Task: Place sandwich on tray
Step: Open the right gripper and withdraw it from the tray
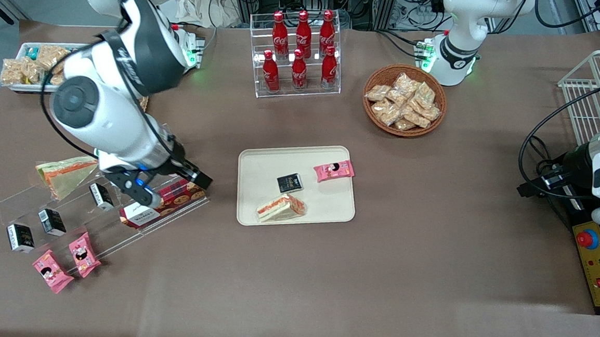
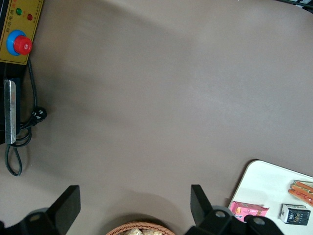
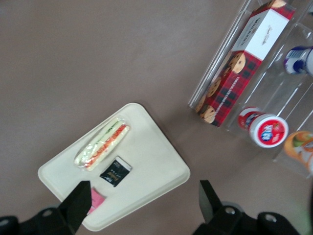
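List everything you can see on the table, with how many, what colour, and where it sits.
tray: 1, cream, mid-table
sandwich: 1, white-orange, on tray
black packet: 1, on tray
pink packet: 1, on tray
cola bottles: 6, red, clear rack
wicker basket: 1, brown, holding snack bags
second sandwich: 1, greenish, acrylic shelf at working arm's end
cookie box: 1, red plaid, same shelf
gripper: 1, black, open, above that shelf
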Controlling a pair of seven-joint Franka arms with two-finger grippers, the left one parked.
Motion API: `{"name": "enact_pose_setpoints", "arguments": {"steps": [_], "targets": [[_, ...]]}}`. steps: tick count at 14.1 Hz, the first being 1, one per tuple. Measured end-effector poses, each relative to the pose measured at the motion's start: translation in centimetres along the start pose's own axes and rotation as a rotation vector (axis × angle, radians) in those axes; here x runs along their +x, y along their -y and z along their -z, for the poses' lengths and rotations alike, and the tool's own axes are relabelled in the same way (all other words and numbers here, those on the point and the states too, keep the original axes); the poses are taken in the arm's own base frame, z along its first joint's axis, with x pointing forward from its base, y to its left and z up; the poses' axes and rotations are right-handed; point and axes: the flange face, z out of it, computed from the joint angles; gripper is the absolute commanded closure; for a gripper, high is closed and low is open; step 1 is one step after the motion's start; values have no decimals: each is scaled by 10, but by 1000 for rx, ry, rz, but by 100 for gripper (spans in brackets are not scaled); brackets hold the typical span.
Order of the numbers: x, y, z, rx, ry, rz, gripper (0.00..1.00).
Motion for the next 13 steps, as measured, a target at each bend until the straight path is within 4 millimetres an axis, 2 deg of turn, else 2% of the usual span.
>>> {"name": "enact_pose_setpoints", "arguments": {"steps": [2, 4, 10, 11, 13], "targets": [[2, -25, 12, 3, -4, 66, 2], [12, -55, 26, 13, -15, 126, 2], [67, -164, 66, -4, -42, 299, 2], [71, -175, 72, -42, -69, 345, 2], [71, -184, 84, -101, -111, 421, 2]]}}
